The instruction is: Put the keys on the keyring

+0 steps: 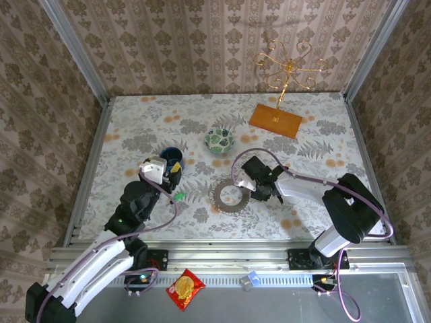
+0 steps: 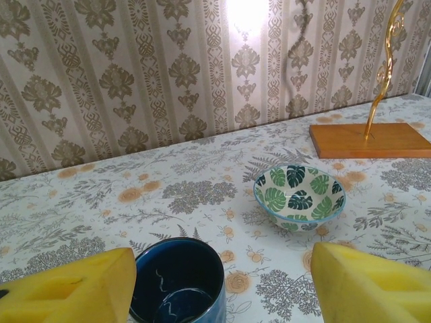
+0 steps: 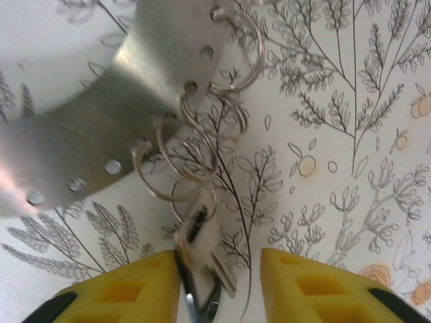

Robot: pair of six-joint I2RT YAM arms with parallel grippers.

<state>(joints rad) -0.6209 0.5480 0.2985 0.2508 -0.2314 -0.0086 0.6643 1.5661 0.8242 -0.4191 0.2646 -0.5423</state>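
Observation:
The keyring (image 1: 222,199) is a flat grey ring lying mid-table; its drilled edge (image 3: 101,134) carries several small wire rings (image 3: 195,145). A key (image 3: 202,232) hangs from one small ring, its dark end low between my right gripper's fingers, leaning on the left pad (image 3: 135,289). My right gripper (image 3: 219,286) (image 1: 259,190) is open, with a gap between the key and the right pad. A green-headed key (image 1: 179,196) lies on the table left of the keyring. My left gripper (image 1: 168,171) (image 2: 225,286) is open and empty above the blue mug.
A blue mug (image 1: 172,157) (image 2: 178,282) stands under the left gripper. The green-patterned bowl (image 1: 219,140) (image 2: 299,195) sits behind the keyring. An orange wooden base with a gold stand (image 1: 275,120) (image 2: 367,140) is at the back right.

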